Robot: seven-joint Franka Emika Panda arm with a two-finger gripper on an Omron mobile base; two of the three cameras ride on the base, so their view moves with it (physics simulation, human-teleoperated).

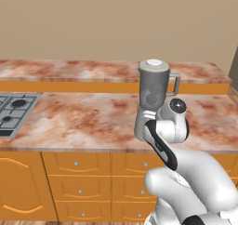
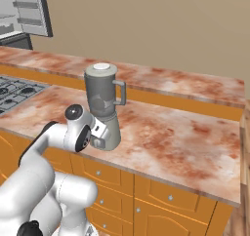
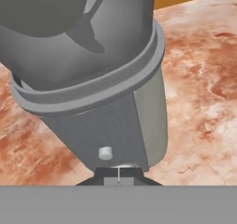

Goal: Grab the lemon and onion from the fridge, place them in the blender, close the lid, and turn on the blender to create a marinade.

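Note:
The blender (image 1: pixel 153 88) stands on the marbled counter, its translucent grey jar upright with the pale lid (image 1: pixel 154 62) seated on the mouth. From the right base view the blender (image 2: pixel 102 96), its lid (image 2: pixel 101 66) and my hand pressed low against the base all show. My gripper (image 3: pixel 119 179) is shut, its tips touching the front of the blender base (image 3: pixel 111 121) just below the small round knob (image 3: pixel 105 153). Part of the fridge (image 2: pixel 24 10) shows at the far left with its door open. The lemon and onion are hidden from view.
A gas hob (image 1: pixel 14 109) is set into the counter (image 1: pixel 83 119) to the left. Orange drawers (image 1: pixel 79 173) run below the front edge. A raised back ledge (image 2: pixel 185 86) crosses behind the blender. The counter stretches bare to the right (image 2: pixel 185 137).

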